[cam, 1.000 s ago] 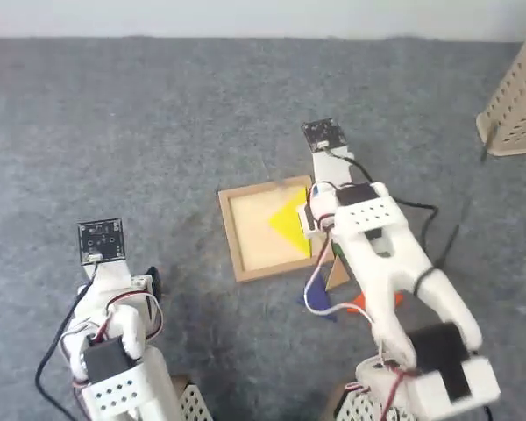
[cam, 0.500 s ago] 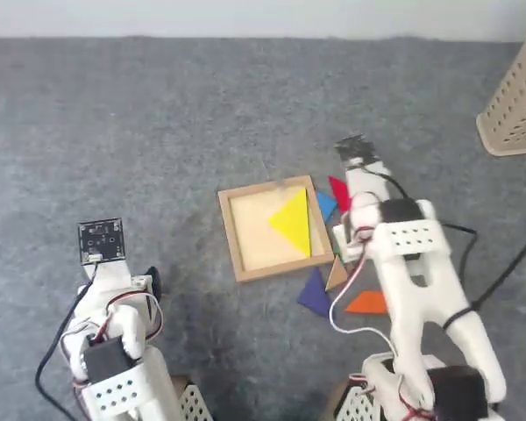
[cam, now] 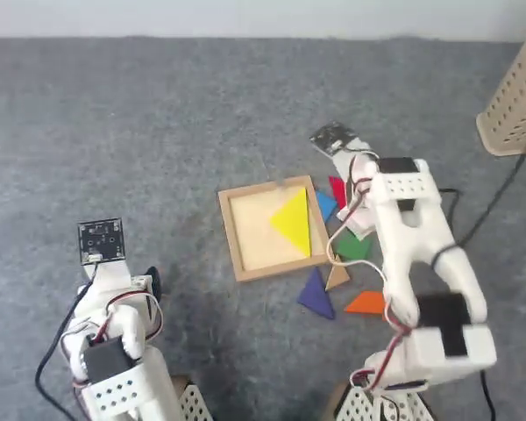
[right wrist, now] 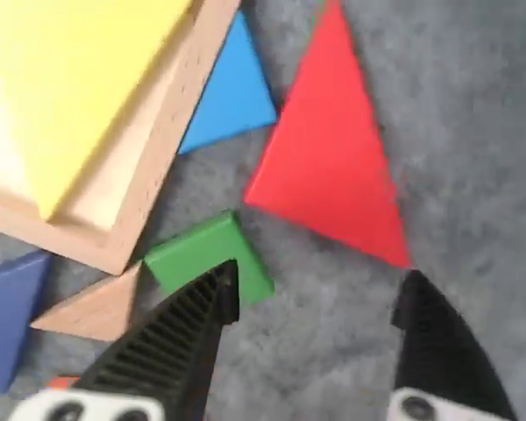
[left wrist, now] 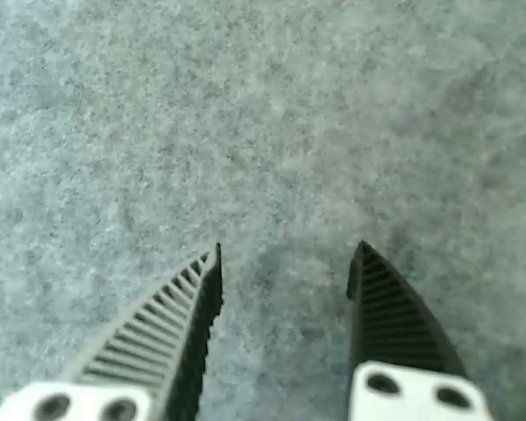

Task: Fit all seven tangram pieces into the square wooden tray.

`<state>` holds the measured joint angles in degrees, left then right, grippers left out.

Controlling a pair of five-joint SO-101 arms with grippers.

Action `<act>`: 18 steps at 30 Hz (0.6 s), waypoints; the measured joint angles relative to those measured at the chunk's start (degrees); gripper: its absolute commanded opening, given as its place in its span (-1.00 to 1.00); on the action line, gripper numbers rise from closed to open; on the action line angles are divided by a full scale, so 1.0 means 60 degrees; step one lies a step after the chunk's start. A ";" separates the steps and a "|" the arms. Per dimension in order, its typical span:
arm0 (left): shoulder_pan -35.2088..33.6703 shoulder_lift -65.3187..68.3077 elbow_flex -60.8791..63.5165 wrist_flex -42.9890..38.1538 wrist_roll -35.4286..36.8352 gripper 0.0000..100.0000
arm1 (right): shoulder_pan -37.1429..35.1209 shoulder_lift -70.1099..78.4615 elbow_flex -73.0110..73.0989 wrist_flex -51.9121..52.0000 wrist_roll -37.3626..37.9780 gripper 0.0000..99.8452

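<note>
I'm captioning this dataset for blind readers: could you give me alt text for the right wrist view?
The right gripper, open, hangs over grey carpet near a red triangular piece. Beside it lie a light blue piece, a green piece and a bare wooden triangle, next to a square wooden tray holding a yellow triangle.

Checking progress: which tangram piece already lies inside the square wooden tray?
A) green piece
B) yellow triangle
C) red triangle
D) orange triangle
B: the yellow triangle lies inside the wooden tray, while the red triangle, green piece and orange triangle lie on the carpet outside it.
</note>
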<state>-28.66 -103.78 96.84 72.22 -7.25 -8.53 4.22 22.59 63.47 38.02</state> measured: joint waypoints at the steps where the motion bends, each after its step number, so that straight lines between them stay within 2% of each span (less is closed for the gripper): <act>1: 0.0000 0.0000 0.0000 0.0000 0.0000 -0.55 | 0.0015 0.0161 -0.0073 0.0000 0.0220 -0.32; 6: 0.0000 0.0000 0.0000 0.0000 0.0000 -0.55 | -0.0352 0.0557 -0.0103 -0.0659 0.0938 -0.31; 18: 0.0000 0.0000 0.0000 0.0000 0.0000 -0.55 | -0.0835 0.2051 -0.0484 -0.1553 0.1070 -0.32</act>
<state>-28.66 -103.78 96.84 72.22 -7.25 -13.54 16.53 19.69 54.15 44.44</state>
